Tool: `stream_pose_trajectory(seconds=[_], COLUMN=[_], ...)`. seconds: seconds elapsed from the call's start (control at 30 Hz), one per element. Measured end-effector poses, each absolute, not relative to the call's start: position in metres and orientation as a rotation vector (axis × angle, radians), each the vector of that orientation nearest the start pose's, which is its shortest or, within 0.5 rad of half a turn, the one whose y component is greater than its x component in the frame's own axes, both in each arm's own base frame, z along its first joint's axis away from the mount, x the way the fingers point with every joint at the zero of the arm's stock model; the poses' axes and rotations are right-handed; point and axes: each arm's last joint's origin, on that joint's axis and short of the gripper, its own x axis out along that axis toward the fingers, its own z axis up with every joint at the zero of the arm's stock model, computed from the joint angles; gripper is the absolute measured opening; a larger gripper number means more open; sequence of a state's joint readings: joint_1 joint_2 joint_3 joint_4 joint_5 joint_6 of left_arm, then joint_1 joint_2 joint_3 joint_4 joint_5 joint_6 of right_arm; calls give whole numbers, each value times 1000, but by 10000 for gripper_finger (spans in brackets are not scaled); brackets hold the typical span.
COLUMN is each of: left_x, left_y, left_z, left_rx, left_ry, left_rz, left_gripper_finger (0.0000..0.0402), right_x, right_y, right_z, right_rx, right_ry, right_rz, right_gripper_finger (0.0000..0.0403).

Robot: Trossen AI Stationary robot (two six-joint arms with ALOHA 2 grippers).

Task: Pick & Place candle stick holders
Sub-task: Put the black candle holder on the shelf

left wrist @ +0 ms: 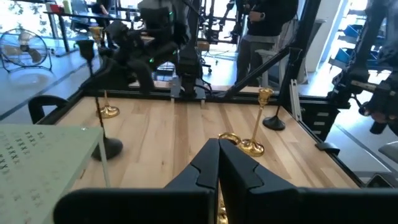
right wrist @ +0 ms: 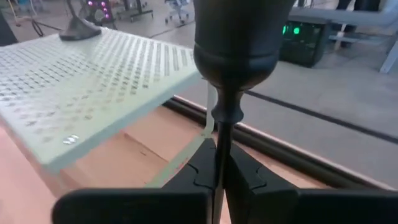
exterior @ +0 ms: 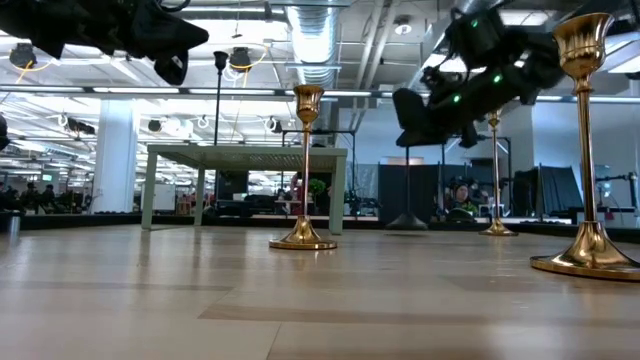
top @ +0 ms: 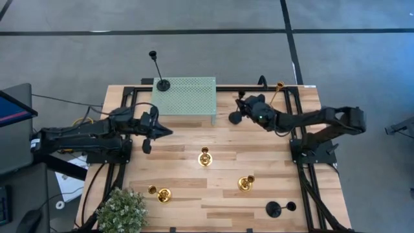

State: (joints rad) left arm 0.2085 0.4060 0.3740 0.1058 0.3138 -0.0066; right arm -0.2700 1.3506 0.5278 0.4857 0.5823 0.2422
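The right hand [top: 244, 111] is closed tight on the thin stem of a black candle holder [right wrist: 230, 74], lifted beside the green rack [top: 187, 97] to go on it, while the left hand [top: 162, 131] waits closed and empty over the worktop [top: 194, 188].

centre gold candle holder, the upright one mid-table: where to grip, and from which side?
Take the centre gold holder by its thin stem, about midway between the flared cup and the round base. It stands upright, so probably come in level from the side, fingers straddling the stem. The base looks too wide and flat to pinch.
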Motion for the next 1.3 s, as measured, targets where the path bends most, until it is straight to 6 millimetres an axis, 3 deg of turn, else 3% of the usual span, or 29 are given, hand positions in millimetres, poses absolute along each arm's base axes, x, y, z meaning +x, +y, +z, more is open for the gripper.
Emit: stream_pose_trajectory(seconds=[0.27,0.53,0.67,0.9,1.1,1.3], left_x=[102,100,100,100,100,100], left_y=[15,14,14,14,14,14], left_z=[262,261,261,259,255,253], left_rx=[-29,-30,-31,-34,-52,-80], left_ry=[-23,-20,-16,-1,42,64], left_rz=[-24,-23,-24,-24,-23,-22], left_gripper_finger=[4,4,5,5,7,4], right_x=[223,230,245,276,312,352], right_y=[-74,-76,-76,-85,-110,-141], right_z=[233,290,319,367,375,370], right_rx=[147,39,-24,-40,-26,5], right_ry=[169,184,193,111,110,126], right_rz=[-876,-875,-838,-624,-451,-351], right_gripper_finger=[1,1,1,0,0,0])
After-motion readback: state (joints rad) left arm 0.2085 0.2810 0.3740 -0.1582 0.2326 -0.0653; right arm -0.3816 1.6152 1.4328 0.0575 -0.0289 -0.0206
